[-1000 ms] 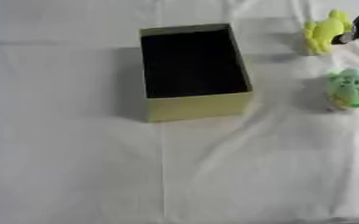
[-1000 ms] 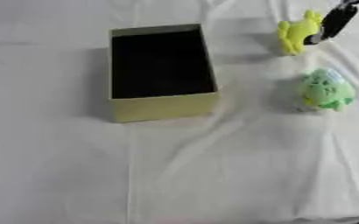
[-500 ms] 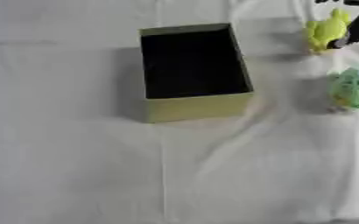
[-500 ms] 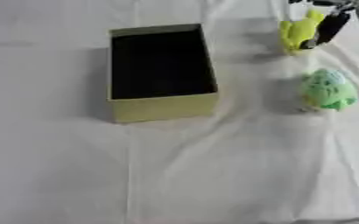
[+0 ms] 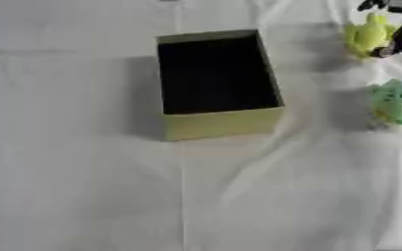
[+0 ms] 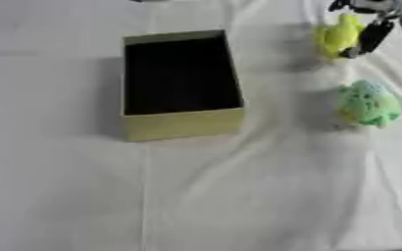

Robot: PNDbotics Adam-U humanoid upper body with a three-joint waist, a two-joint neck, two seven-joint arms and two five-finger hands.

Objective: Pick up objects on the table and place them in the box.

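An olive cardboard box [image 6: 180, 127] with a dark inside stands open on the white cloth, left of centre. At the far right a yellow soft toy [image 6: 337, 36] sits on the cloth. My right hand [image 6: 366, 34] comes in from the upper right corner. One black finger lies along the toy's right side and others curl over its top. Below it lies a green soft toy [image 6: 367, 104], untouched. The left hand shows in neither view.
A white cloth [image 5: 84, 196] with creases covers the whole table. The box stands a hand's width to the left of both toys. The green toy lies close to the right edge of the left eye view.
My right hand has come further into view from the upper right, and more of its fingers now reach over the top of the yellow toy. Box and green toy have not moved.
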